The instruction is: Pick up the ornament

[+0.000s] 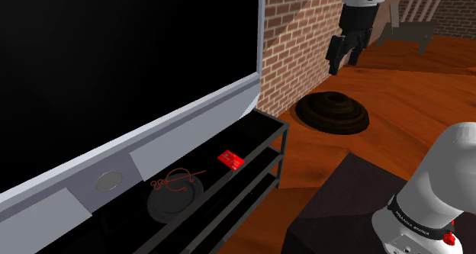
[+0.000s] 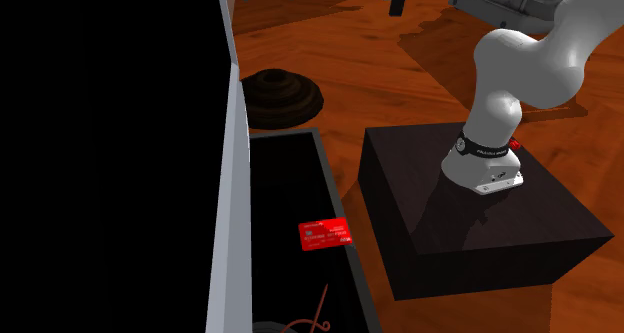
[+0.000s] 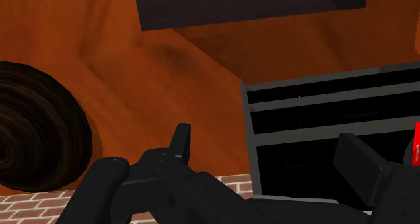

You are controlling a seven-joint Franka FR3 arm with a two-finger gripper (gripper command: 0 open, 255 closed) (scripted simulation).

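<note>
— What takes up most of the view?
— A huge black screen in a grey frame, standing on a low black shelf unit. Past its end is a brick wall, and a reddish wooden floor runs around everything.
— And the robot?
— The white arm rises from a dark box beside the shelf unit. A black band round its base carries white lettering, too small to read.
— Anything on the floor?
— A dark brown ridged mound, near the shelf unit's end and the brick wall.
— Where's the gripper?
— The gripper hangs high by the brick wall, beyond the mound in the shoulder view. In the wrist view its fingers stand wide apart with nothing between them.
— The ornament?
— The ornament lies on the shelf unit's top, in front of the screen. It is a dark round piece with a thin red wire curled across it, well apart from the gripper.
— Smaller things?
— A red card lies flat near it, towards the shelf unit's end; its pale print I cannot read. A small grey disc sits on the ornament's other side, by the frame.
</note>
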